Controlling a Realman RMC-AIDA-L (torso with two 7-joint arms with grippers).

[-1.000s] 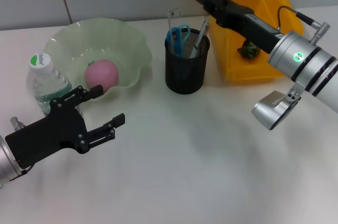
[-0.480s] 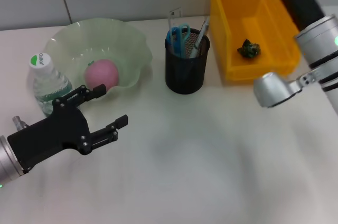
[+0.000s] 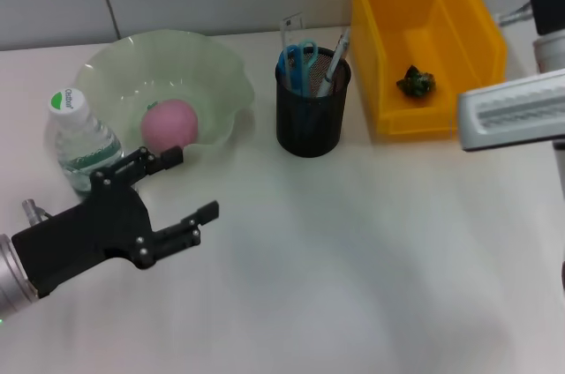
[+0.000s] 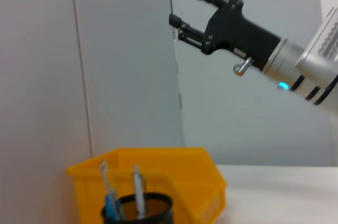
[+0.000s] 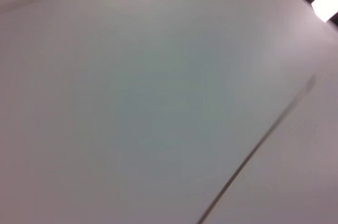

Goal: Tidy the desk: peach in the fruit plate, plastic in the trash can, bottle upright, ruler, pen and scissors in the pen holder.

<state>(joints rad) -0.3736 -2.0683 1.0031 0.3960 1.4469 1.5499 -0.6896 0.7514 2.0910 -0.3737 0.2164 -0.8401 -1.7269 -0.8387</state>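
Since the earlier frames my right arm has swung up and away from the yellow bin [image 3: 429, 48]; in the head view only its silver housing and part of its black gripper body show at the right edge, while the left wrist view catches the right gripper [image 4: 194, 6] raised high against the wall [image 4: 121, 55], its black fingers spread apart and holding nothing. My left gripper [image 3: 181, 189] has crept slightly forward and hovers low over the white desk [image 3: 353, 250] just in front of the bowl, fingers wide open, empty, touching nothing. The desk is a plain white surface backed by a pale grey panelled wall, and the right wrist view shows only that blank wall. The pale green fruit plate [image 3: 132, 61] sits at the back left with the pink peach [image 3: 169, 123] resting inside it. Just beside its left rim the water bottle [image 3: 78, 140] stands upright, white cap with a green mark on top. The black mesh pen holder [image 3: 312, 111] stands between the plate and the bin, holding the blue-handled scissors [image 3: 300, 58], the clear ruler [image 3: 291, 32] and the pen [image 3: 335, 61]. The bin at the back right holds a small crumpled dark green piece of plastic [image 3: 415, 83] on its floor.
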